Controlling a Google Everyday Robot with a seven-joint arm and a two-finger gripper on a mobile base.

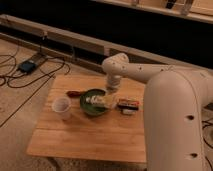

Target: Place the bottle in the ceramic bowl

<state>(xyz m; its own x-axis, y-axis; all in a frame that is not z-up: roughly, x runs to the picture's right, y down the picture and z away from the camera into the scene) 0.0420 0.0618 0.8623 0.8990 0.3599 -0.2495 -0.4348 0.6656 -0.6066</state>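
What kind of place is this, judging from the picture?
Probably a lab or test room: a small wooden table, loose cables on the floor. The gripper is over the green ceramic bowl, at the bottle.
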